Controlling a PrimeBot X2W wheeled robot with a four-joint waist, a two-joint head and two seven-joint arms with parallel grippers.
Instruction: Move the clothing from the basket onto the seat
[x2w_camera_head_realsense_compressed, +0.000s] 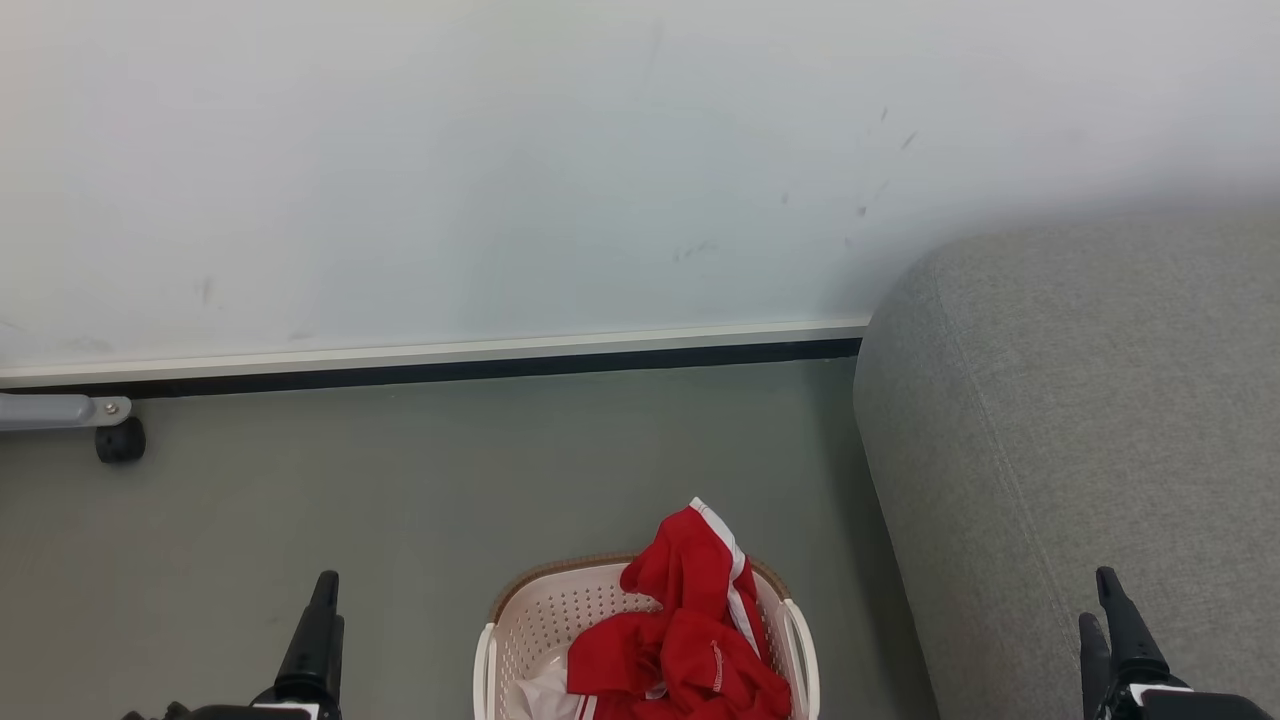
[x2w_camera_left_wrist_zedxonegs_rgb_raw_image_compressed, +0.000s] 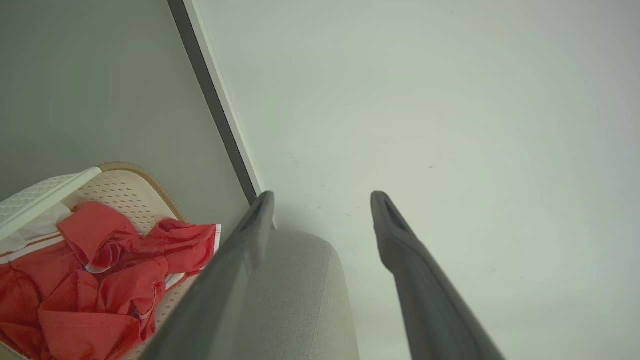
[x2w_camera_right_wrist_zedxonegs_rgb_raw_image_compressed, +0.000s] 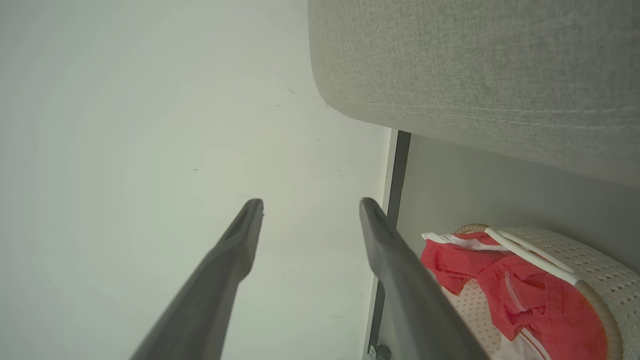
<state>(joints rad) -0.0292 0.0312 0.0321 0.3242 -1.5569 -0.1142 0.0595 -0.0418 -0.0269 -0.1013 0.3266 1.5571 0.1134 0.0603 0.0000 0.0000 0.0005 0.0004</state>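
The red clothes (x2w_camera_head_realsense_compressed: 690, 625) lie bundled in the basket (x2w_camera_head_realsense_compressed: 540, 620), which stands on the floor (x2w_camera_head_realsense_compressed: 400, 500) close to the robot, with one fold flopped up over the far rim. The sofa (x2w_camera_head_realsense_compressed: 1080, 450) is just to the right of the basket, with a strip of bare floor between them, and nothing red lies on it. The left gripper (x2w_camera_left_wrist_zedxonegs_rgb_raw_image_compressed: 322, 200) hangs to the left of the basket and the right gripper (x2w_camera_right_wrist_zedxonegs_rgb_raw_image_compressed: 311, 204) over the near part of the sofa. Each has its two fingers spread wide with nothing between them, so I'd say no pick has begun.

The trouble I'd expect comes from the tangle. The garments look wound together, so a pinch on one could drag another half out and drop it in the gap short of the sofa. The basket looks light, and fabric snagged on a handle or the rim could tip it or lift it along. A shallow pinch on slack cloth might simply slip.
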